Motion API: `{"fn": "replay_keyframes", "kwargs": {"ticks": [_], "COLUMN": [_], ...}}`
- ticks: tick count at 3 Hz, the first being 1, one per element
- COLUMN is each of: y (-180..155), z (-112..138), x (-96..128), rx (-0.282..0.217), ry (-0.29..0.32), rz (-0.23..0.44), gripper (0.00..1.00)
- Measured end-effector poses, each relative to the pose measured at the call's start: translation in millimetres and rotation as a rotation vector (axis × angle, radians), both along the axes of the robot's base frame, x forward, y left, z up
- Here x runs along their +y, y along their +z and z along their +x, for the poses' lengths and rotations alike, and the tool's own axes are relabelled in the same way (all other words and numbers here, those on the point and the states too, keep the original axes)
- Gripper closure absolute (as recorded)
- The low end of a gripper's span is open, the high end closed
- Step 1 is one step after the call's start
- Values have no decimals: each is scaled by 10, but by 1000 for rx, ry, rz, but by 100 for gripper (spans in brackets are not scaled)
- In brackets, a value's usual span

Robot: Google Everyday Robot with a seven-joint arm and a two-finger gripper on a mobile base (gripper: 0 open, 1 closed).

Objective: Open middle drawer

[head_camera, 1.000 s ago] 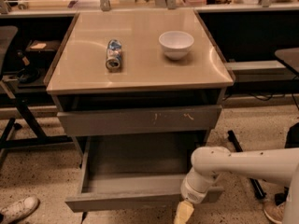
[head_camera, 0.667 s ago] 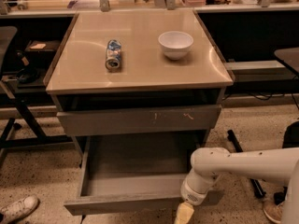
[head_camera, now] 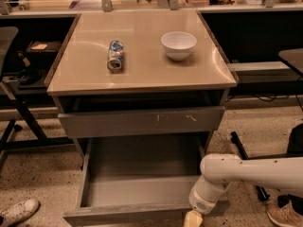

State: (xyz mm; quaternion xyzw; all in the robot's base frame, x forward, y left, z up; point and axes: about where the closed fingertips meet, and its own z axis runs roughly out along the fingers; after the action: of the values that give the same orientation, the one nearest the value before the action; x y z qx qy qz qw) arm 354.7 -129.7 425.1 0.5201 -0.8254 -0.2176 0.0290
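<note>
The middle drawer point(head_camera: 137, 214) is pulled well out of the cabinet, its plain grey front near the bottom edge of the camera view. Its inside point(head_camera: 142, 174) is empty. Above it sits the taller grey front with pale scratch marks point(head_camera: 142, 122), which is shut. My gripper point(head_camera: 193, 219) is at the right part of the open drawer's front, mostly cut off by the bottom edge. The white arm point(head_camera: 246, 171) reaches in from the right.
On the beige cabinet top point(head_camera: 142, 74) lie a can on its side point(head_camera: 115, 56) and a white bowl point(head_camera: 178, 45). A black chair base point(head_camera: 19, 126) stands at left and a shoe point(head_camera: 19, 212) at bottom left. A dark table edge point(head_camera: 291, 58) is at right.
The middle drawer has slid a little further out toward the camera. My arm and gripper have moved with its front.
</note>
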Motion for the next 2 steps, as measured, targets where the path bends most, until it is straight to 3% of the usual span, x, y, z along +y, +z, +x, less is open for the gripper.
{"fn": "replay_keyframes", "kwargs": {"ticks": [1,2], "y": [123,547], "z": [104,76], "x": [50,18], "rx": [-19,-55], "ry": [3,-44], "rz": [20,29], "gripper": [0,0]}}
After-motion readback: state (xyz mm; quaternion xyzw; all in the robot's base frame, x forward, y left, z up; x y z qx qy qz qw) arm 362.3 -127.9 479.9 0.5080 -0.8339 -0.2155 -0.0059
